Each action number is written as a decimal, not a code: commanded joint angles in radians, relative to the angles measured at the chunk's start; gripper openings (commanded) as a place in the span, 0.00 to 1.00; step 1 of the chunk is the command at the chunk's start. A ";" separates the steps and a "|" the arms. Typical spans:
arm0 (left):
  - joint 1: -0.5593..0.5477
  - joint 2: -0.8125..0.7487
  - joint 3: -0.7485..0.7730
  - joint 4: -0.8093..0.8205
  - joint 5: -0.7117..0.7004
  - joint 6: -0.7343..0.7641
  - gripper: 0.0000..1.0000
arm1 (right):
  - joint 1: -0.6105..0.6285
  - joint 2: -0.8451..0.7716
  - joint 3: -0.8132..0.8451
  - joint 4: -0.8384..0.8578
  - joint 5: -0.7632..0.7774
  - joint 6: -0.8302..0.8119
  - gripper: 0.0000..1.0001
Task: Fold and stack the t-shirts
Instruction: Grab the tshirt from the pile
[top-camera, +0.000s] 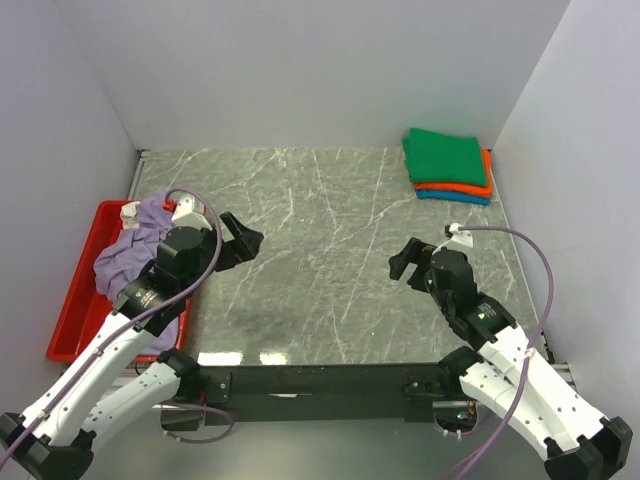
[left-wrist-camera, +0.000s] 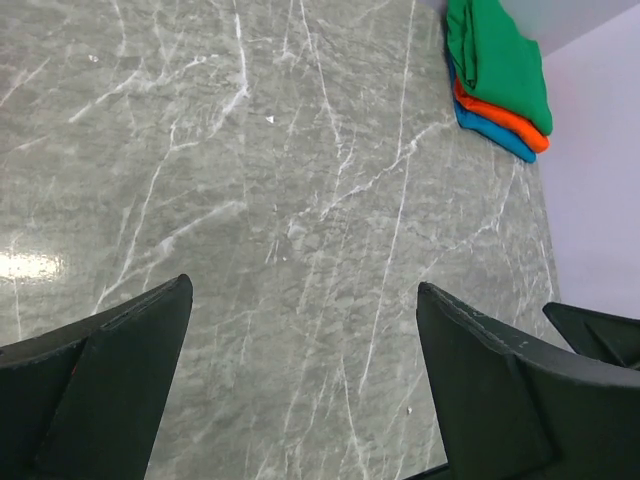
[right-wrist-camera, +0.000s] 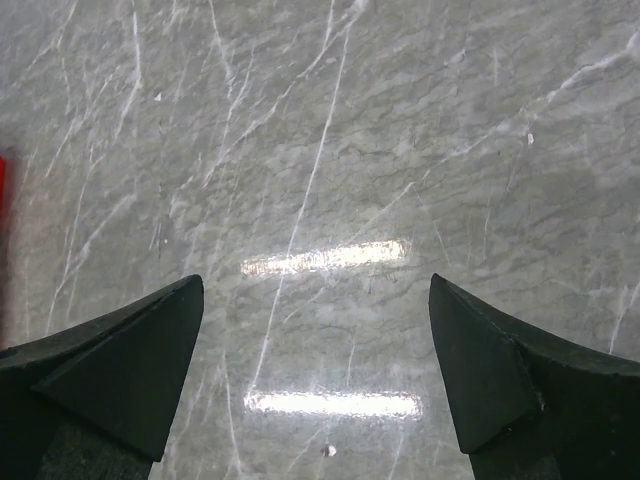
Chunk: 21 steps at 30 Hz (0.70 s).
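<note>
Left gripper (top-camera: 243, 238): jaws spread wide, holding nothing, over the bare marble table (top-camera: 320, 290).
Right gripper (top-camera: 405, 262): jaws spread wide, empty.
Folded stack, green t-shirt (top-camera: 445, 157) on orange t-shirt (top-camera: 472, 188) on teal t-shirt (top-camera: 455, 197): well ahead of the right jaws, in the far corner.
Lavender t-shirt (top-camera: 135, 250): crumpled in the red tray (top-camera: 75, 310), behind the left jaws on their outer side.

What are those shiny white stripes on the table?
Light glaring off the glossy table: two bright bars in the right wrist view, one patch at the left edge of the left wrist view, small patches near the table's near edge in the top view.
</note>
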 joint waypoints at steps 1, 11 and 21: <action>0.003 0.001 0.010 -0.016 -0.036 -0.019 0.99 | 0.003 -0.019 0.030 0.008 0.009 -0.003 0.99; 0.003 0.041 0.046 -0.133 -0.165 -0.093 1.00 | 0.003 -0.022 0.023 0.025 -0.061 -0.024 0.99; 0.130 0.172 0.211 -0.438 -0.535 -0.216 0.98 | 0.004 -0.030 -0.007 0.060 -0.161 -0.036 0.99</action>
